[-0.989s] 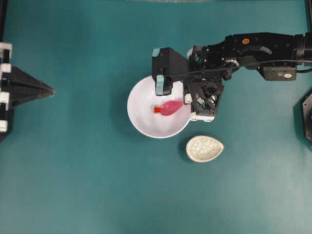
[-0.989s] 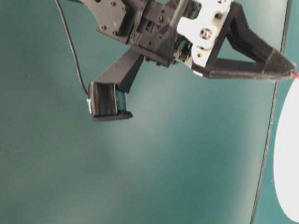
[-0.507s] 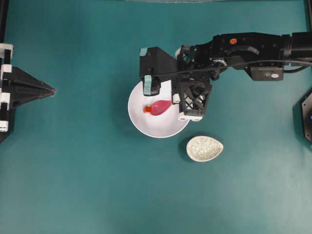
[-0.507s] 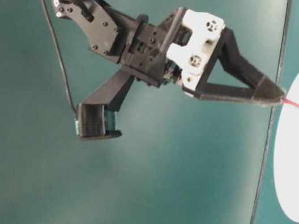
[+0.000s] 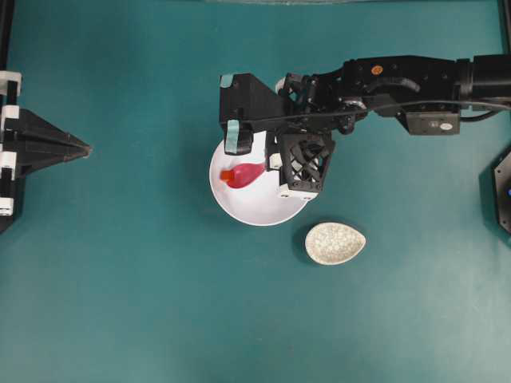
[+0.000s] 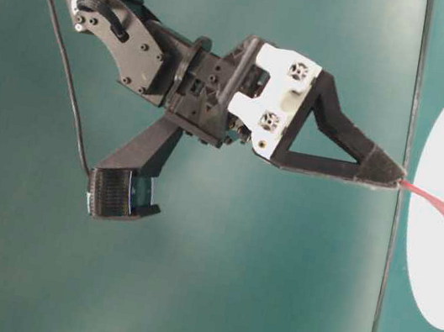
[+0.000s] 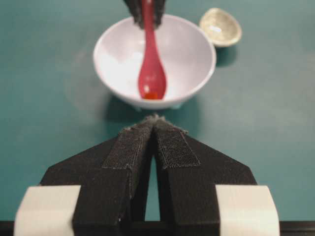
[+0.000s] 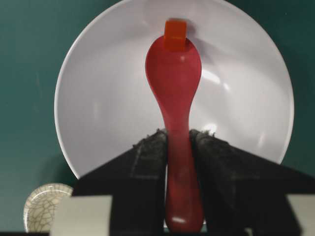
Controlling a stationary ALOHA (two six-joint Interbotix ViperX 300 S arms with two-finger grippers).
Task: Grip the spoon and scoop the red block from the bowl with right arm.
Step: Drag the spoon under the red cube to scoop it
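My right gripper (image 8: 178, 135) is shut on the handle of the magenta spoon (image 8: 173, 69), which reaches out over the white bowl (image 8: 108, 98). The red block (image 8: 175, 28) sits right at the tip of the scoop, close to the bowl's far wall. From overhead, the right gripper (image 5: 272, 164) hangs over the bowl (image 5: 257, 206), with the spoon (image 5: 247, 174) pointing left and the block (image 5: 227, 175) near the left rim. My left gripper (image 7: 155, 120) is shut and empty, parked at the left table edge (image 5: 80, 148), facing the bowl (image 7: 189, 54).
A small speckled teardrop dish (image 5: 335, 243) lies on the teal table just right of and below the bowl. The right arm's wrist camera housing (image 5: 239, 104) overhangs the bowl's upper rim. A black mount (image 5: 503, 187) sits at the right edge.
The right arm has swept left across the bowl. The spoon tip has pushed the red block from the middle toward the left wall. The left gripper stayed still.
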